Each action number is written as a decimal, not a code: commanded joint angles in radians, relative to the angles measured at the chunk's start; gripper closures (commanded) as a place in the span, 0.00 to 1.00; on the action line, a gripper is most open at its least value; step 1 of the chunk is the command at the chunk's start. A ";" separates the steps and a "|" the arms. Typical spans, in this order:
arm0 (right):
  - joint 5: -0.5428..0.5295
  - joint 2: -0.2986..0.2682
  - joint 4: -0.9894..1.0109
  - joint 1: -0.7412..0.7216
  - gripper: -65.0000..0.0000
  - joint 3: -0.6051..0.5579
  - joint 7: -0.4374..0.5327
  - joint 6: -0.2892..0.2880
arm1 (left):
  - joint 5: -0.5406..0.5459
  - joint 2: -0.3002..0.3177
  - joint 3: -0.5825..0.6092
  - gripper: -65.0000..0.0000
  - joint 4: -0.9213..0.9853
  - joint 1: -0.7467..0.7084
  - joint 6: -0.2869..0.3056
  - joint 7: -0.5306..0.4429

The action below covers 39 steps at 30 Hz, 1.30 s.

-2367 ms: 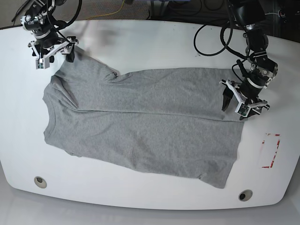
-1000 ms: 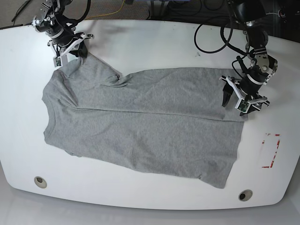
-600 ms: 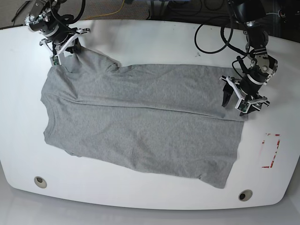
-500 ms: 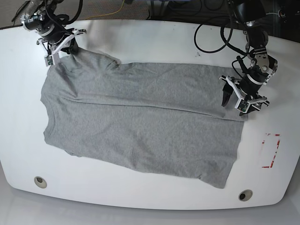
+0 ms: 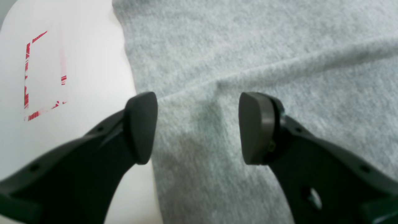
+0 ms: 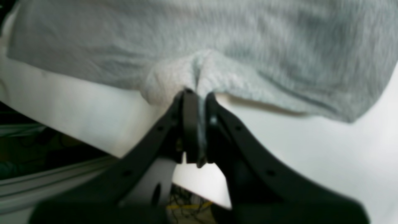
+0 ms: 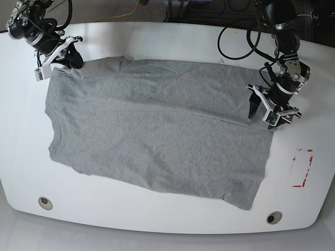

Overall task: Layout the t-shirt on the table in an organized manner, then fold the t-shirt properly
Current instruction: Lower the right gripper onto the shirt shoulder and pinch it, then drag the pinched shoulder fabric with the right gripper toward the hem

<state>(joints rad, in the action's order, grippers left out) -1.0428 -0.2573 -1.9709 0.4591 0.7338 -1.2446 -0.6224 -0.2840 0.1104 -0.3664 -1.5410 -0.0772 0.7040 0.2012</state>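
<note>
On the white table point(image 7: 172, 42), the right gripper point(image 7: 58, 58) pinches the grey t-shirt's point(image 7: 157, 130) far-left sleeve while the left gripper point(image 7: 267, 114) hovers with jaws apart over its right edge.

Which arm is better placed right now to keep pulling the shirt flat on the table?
The right arm, probably. Its tool is shut on the shirt at the sleeve edge, near the table corner. The left tool is open above the hem, gripping nothing.

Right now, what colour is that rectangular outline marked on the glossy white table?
Red, patchy and worn; clearest in the left wrist view.
</note>
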 commanded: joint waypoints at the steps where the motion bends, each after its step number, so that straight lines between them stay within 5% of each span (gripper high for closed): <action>1: -0.069 -0.032 -0.018 -0.027 1.00 0.002 0.015 0.031 | 0.015 0.008 -0.001 0.40 -0.016 0.017 -0.006 -0.024; 11: -0.069 -0.040 -0.005 -0.138 1.00 -0.049 0.013 0.065 | 0.015 0.008 -0.001 0.40 -0.016 0.018 -0.006 -0.024; 21: 0.083 -0.027 0.037 -0.251 1.00 -0.167 0.013 0.117 | 0.013 0.008 -0.001 0.40 -0.016 0.014 -0.006 -0.024; 39: 0.112 -0.040 0.453 -0.530 1.00 -0.336 0.026 0.135 | 0.012 0.008 -0.001 0.40 -0.017 0.014 -0.006 -0.024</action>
<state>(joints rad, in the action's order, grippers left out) -0.9119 -0.2810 -1.5375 -0.0311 0.4046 -1.2423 -0.4797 -0.2882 0.1093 -0.3656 -1.5398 -0.0772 0.7036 0.2016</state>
